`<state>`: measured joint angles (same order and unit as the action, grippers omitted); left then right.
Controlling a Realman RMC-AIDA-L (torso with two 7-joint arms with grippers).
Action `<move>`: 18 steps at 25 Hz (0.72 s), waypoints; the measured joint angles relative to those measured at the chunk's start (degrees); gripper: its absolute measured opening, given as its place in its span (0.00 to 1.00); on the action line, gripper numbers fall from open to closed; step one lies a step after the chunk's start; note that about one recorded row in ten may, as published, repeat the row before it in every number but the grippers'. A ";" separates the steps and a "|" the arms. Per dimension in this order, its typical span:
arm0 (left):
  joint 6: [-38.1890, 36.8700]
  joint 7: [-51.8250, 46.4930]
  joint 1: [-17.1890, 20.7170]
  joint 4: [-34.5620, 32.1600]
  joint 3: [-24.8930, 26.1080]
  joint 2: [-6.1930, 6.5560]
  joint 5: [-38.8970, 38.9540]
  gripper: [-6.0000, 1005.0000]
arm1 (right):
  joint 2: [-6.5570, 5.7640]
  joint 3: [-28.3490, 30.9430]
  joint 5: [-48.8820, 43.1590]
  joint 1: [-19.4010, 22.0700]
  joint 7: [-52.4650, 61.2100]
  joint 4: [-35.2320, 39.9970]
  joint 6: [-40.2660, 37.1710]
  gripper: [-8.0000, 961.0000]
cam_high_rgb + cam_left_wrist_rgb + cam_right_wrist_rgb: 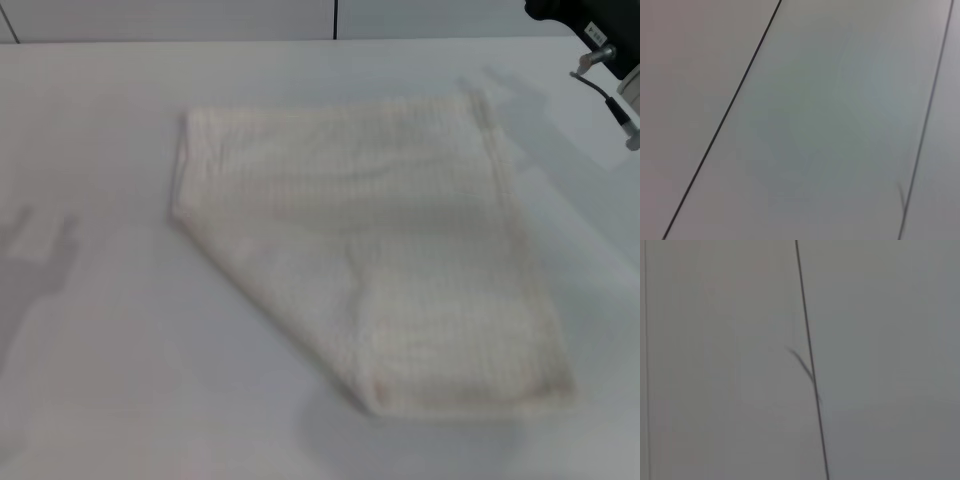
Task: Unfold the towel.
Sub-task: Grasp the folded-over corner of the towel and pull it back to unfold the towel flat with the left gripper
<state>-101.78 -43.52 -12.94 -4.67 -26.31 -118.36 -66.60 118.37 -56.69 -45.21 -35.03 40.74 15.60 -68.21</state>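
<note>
I see the towel (370, 250) lying flat mid-table, its near-left corner folded under along a diagonal edge. Bare white table (110, 380) surrounds it on all sides. Part of the right arm (595, 45) shows at the far right; both claws are part open.

The right arm (590, 45) is cut off at the head view's one-o'clock corner, its claw out of frame.
</note>
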 joint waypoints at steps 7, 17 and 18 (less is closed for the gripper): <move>-5.90 -0.97 2.02 2.48 -0.13 -0.09 -0.02 0.62 | -1.08 0.00 -7.86 3.04 8.22 5.89 0.36 0.46; -7.07 -2.79 0.09 1.92 -3.38 0.09 -0.11 0.62 | -3.42 0.02 -19.63 5.45 23.96 14.18 -0.04 0.46; -7.07 -2.93 0.08 1.84 -3.64 0.12 -0.11 0.61 | -3.69 0.06 -21.52 4.93 25.65 15.15 0.14 0.46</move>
<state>-108.86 -46.45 -12.86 -2.83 -29.95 -118.24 -66.71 114.68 -56.63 -66.73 -30.10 66.40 30.75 -68.07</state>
